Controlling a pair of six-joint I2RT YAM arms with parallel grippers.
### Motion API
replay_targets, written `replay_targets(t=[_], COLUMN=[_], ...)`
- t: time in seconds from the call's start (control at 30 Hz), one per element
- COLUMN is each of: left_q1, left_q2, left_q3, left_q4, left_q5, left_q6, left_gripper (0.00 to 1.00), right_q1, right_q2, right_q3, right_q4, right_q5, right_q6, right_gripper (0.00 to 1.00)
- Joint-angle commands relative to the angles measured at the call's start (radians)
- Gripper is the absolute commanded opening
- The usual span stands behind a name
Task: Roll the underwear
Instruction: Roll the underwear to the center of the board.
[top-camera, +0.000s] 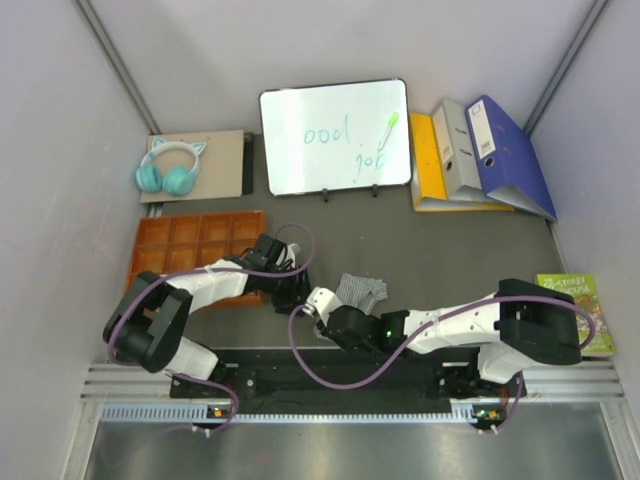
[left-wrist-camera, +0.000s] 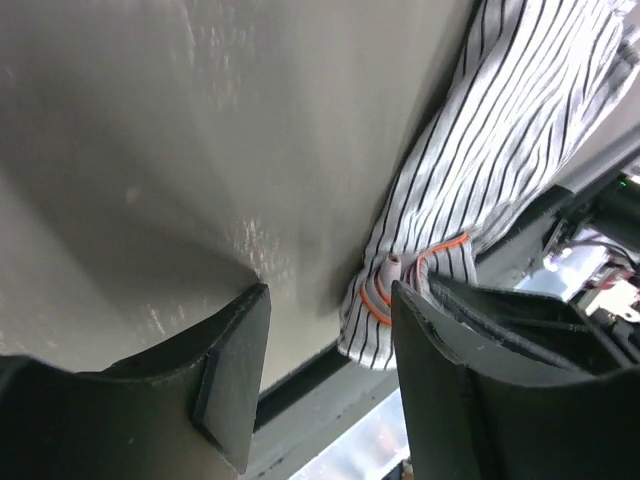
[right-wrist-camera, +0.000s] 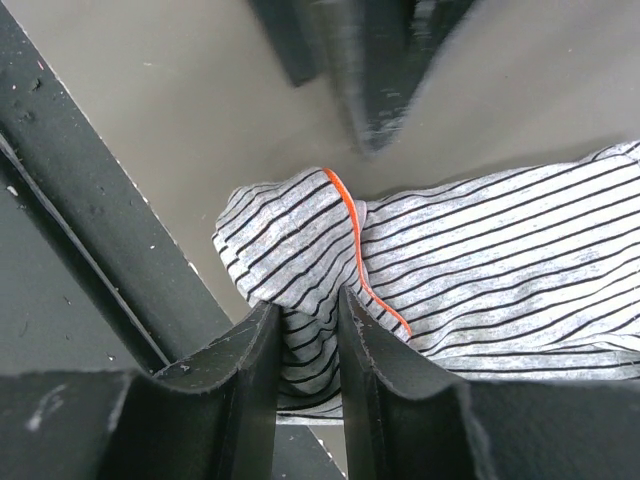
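Boxer shorts (right-wrist-camera: 480, 290) sit pinched in our right gripper (right-wrist-camera: 305, 305); our left gripper (left-wrist-camera: 330, 292) hangs beside them, jaws apart, empty.

On the dark table (top-camera: 450, 250) we see a whiteboard (top-camera: 335, 137) propped at the back, with teal handwriting and a green marker (top-camera: 388, 124) stuck to it. To its left we find teal headphones (top-camera: 168, 170) lying on a tan board (top-camera: 222, 160), and nearer us an orange compartment tray (top-camera: 190, 240). To the right of the whiteboard lean three binders: yellow (top-camera: 428, 165), grey (top-camera: 455, 150) and blue (top-camera: 510, 155). We also spot a green-covered book (top-camera: 590, 290) at the table's right edge.
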Motion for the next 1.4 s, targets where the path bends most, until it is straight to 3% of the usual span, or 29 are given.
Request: replay_targets(t=[0.0, 0.3, 0.57, 0.73, 0.87, 1.0, 1.13, 1.37], left_q1=[0.001, -0.017, -0.043, -0.081, -0.124, -0.172, -0.204, -0.232], left_q2=[-0.074, -0.246, -0.278, -0.252, -0.212, -0.163, -0.131, -0.102], left_q3=[-0.109, -0.238, -0.301, -0.306, -0.307, -0.304, -0.307, -0.309], left_q4=[0.105, 0.306, 0.41, 0.481, 0.545, 0.587, 0.61, 0.615], left_q5=[0.022, 0.051, 0.056, 0.037, 0.013, -0.007, -0.016, -0.027], left_q6=[-0.079, -0.231, -0.296, -0.323, -0.346, -0.354, -0.347, -0.322], left_gripper=[0.57, 0.58, 0.59, 0.53, 0.4, 0.16, 0.01, 0.0], right_q1=[0.009, 0.009, 0.009, 0.009, 0.009, 0.011, 0.011, 0.009], right_q2=[0.065, 0.077, 0.075, 0.071, 0.063, 0.035, -0.053, -0.275], right_q3=[-0.038, -0.029, -0.03, -0.03, -0.029, -0.023, -0.027, -0.087], right_q4=[-0.103, -0.109, -0.108, -0.112, -0.129, -0.163, -0.226, -0.33], right_q5=[-0.169, -0.167, -0.163, -0.161, -0.149, -0.126, -0.086, -0.051], right_q6=[0.095, 0.096, 0.104, 0.107, 0.112, 0.133, 0.172, 0.363], right_gripper=[0.26, 0.26, 0.25, 0.26, 0.29, 0.43, 0.64, 0.8])
